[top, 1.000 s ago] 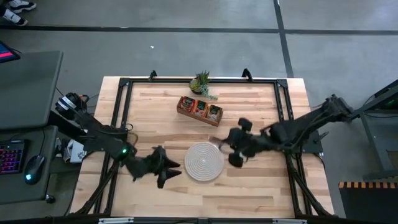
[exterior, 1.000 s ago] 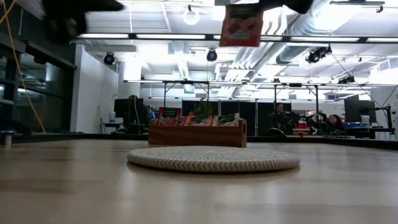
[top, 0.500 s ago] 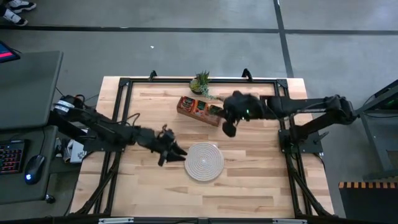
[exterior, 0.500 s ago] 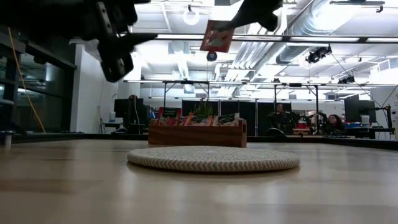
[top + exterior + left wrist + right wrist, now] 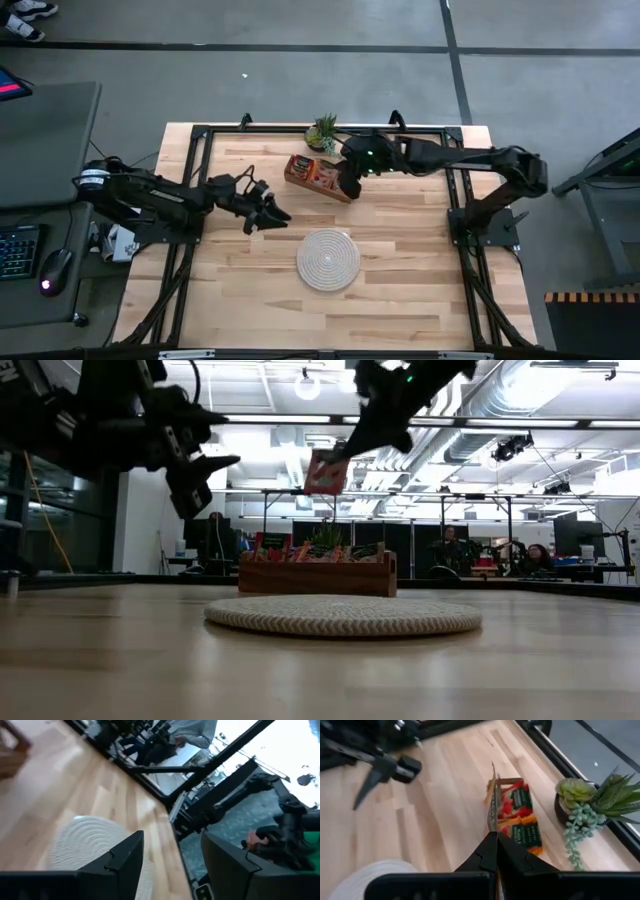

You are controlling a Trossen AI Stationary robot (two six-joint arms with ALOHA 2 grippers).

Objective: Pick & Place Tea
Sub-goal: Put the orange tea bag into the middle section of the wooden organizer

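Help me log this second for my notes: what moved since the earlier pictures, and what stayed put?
The right gripper, shut on a tea sachet throughout, swung from beside the round mat to above the wooden tray, and the sachet hangs about as high as before. The left gripper, open and empty, moved from the mat's left up toward the tray. Mat, tray and plant stayed put.

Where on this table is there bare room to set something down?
Bare wood runs along the near edge below the round mat and across both near corners. The far middle is crowded: the wooden tray, the small plant, the right gripper holding a tea sachet, the left gripper nearby.
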